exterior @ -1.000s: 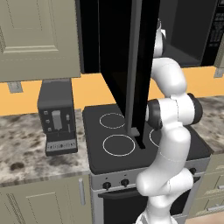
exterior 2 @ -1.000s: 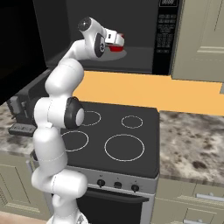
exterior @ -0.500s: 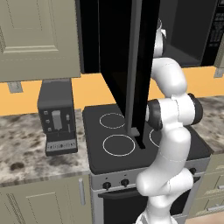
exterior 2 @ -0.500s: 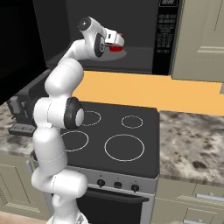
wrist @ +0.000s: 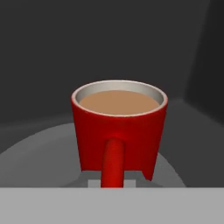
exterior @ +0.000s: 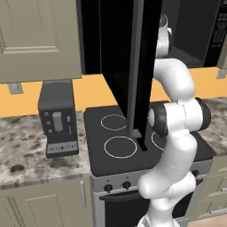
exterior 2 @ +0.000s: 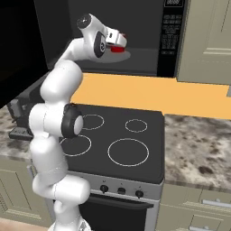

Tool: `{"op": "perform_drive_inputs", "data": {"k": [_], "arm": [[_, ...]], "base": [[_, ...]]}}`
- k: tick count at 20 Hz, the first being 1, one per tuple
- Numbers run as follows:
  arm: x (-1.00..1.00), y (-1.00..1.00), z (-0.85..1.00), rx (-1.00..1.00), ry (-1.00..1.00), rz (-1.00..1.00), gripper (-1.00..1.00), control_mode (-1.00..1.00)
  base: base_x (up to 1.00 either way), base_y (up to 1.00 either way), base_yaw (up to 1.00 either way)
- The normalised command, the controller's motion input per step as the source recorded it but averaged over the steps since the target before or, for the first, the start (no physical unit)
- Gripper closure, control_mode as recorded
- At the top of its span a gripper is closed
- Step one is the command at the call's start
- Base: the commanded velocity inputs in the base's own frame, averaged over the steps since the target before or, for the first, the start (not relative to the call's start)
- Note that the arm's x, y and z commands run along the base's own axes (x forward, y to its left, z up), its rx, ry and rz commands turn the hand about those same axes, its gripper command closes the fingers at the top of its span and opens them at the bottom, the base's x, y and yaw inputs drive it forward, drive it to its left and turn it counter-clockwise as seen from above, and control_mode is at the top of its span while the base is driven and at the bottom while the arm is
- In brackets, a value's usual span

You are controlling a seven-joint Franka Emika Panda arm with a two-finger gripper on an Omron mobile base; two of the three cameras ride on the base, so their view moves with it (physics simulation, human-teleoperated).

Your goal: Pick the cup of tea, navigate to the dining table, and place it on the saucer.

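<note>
The cup of tea (wrist: 119,127) is a glossy red mug full of brown tea. It stands upright on the grey turntable (wrist: 39,144) inside the open microwave. Its looped handle points straight at the hand camera. My gripper (wrist: 113,181) is shut on that handle, which runs down between the fingertips at the bottom edge. From the right base view, the gripper (exterior 2: 118,43) reaches into the microwave cavity and the cup (exterior 2: 120,48) shows as a red patch just below the hand. The dining table and the saucer are out of view.
The microwave's black door (exterior: 133,66) hangs open over the stove, left of the arm. A black stovetop (exterior 2: 122,140) with several burner rings lies below. A coffee machine (exterior: 57,119) stands on the marble counter (exterior: 26,155) to the left. Cabinets flank the microwave.
The jaws have closed on the cup's handle. The arm has shifted slightly in both base views; the cup stands where it was.
</note>
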Motion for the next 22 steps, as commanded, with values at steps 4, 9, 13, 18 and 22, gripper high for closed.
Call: {"op": "perform_drive_inputs", "data": {"k": [4, 9, 13, 18, 22], "arm": [[-1.0, -0.17, 0.04, 0.08, -0.14, 0.0, 1.0, -1.0], [-1.0, -0.2, 0.0, 0.04, -0.09, 0.0, 1.0, -1.0], [-1.0, -0.05, 0.03, 0.03, -0.09, 0.0, 1.0, -1.0], [-1.0, 0.0, 0.22, 0.06, -0.11, 0.02, 1.0, -1.0], [-1.0, 0.0, 0.35, 0.05, -0.11, 0.04, 1.0, -1.0]], "base": [[0.0, 0.0, 0.0], [0.0, 0.0, 0.0], [0.0, 0.0, 0.0], [0.0, 0.0, 0.0], [0.0, 0.0, 0.0]]}}
